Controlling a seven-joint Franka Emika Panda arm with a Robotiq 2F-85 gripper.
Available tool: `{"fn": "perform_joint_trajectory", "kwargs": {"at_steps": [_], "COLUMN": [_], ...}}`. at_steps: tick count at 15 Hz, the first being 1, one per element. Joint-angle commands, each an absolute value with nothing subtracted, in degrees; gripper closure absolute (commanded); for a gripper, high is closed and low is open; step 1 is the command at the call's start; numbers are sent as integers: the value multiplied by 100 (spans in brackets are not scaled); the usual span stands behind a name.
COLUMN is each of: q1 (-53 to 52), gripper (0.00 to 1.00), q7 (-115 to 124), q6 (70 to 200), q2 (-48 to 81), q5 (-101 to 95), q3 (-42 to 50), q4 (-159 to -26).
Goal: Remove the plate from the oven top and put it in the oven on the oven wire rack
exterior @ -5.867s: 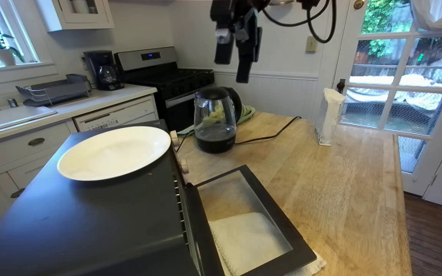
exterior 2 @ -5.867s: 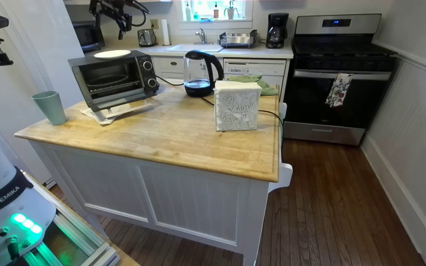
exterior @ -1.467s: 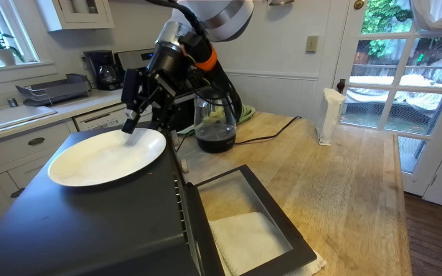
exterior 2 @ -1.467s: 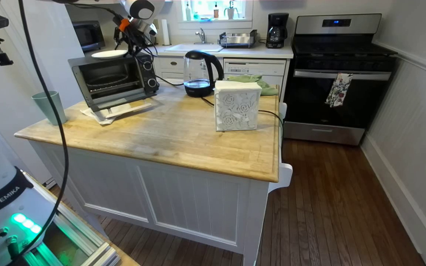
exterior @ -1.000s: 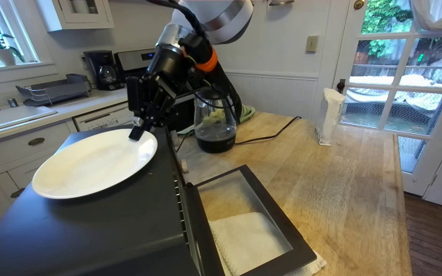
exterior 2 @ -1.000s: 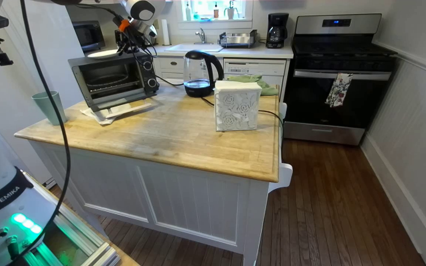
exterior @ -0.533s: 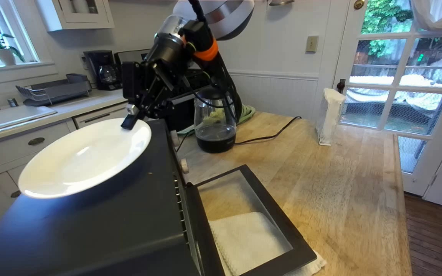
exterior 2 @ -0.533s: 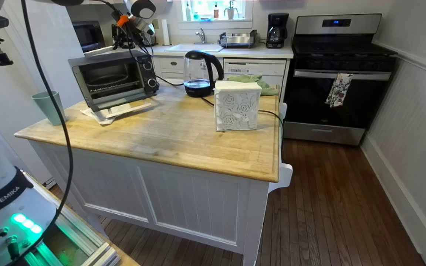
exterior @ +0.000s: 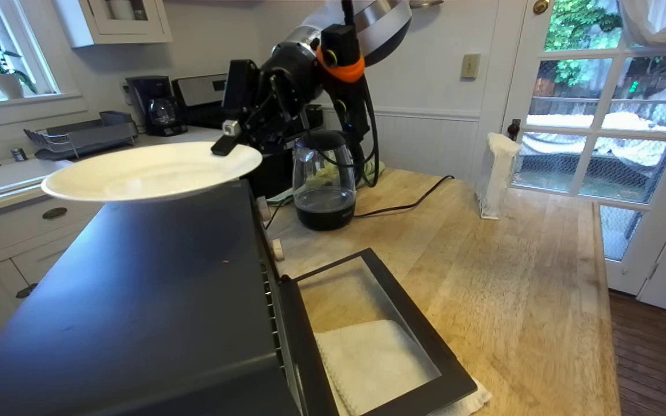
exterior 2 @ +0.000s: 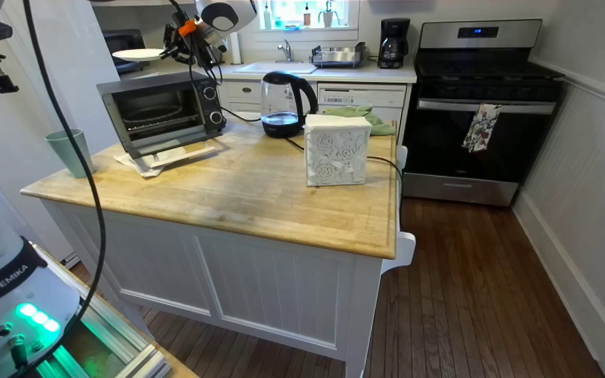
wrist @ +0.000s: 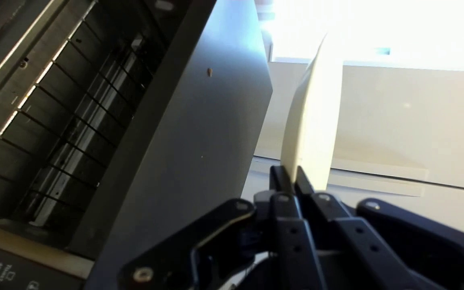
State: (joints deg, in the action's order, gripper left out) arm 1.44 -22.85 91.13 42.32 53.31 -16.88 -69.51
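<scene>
The white plate [exterior: 154, 170] hangs nearly level above the back part of the oven top [exterior: 165, 289], clear of it. My gripper [exterior: 226, 145] is shut on the plate's near rim. In the wrist view the plate [wrist: 316, 121] runs edge-on away from the gripper [wrist: 290, 177], its rim pinched between the fingertips. In an exterior view the black countertop oven [exterior 2: 150, 110] stands below the plate and gripper. Its glass door [exterior: 404, 306] is folded down. Inside, the oven wire rack [wrist: 44, 73] shows through the opening in the wrist view.
A glass kettle [exterior: 324, 196] with its cord stands beside the oven's knob side, close under the arm. A white napkin holder [exterior 2: 336, 152] is farther along the wooden counter. A green cup [exterior 2: 66, 152] stands near the counter's end. A white cloth [exterior 2: 147, 167] lies beneath the door.
My gripper came down to the plate, shut on its rim and lifted it off the oven top. In the last half second the plate rose higher and went from tilted to nearly level.
</scene>
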Motion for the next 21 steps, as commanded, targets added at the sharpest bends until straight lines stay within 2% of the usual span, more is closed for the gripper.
{"fn": "perform_joint_trajectory", "kwargs": {"at_steps": [1, 9, 15, 21], "q1": [463, 497, 326, 125], "gripper": [99, 99, 99, 99], "q7": [-2975, -3354, -3113, -2761], "q6": [8760, 8039, 8488, 9582], "q2": [3608, 2795, 2722, 2737], "q5": [5680, 5440, 5346, 5301], "q3": [-1493, -796, -405, -255], "q4": [-7992, -9519, -10115, -10340]}}
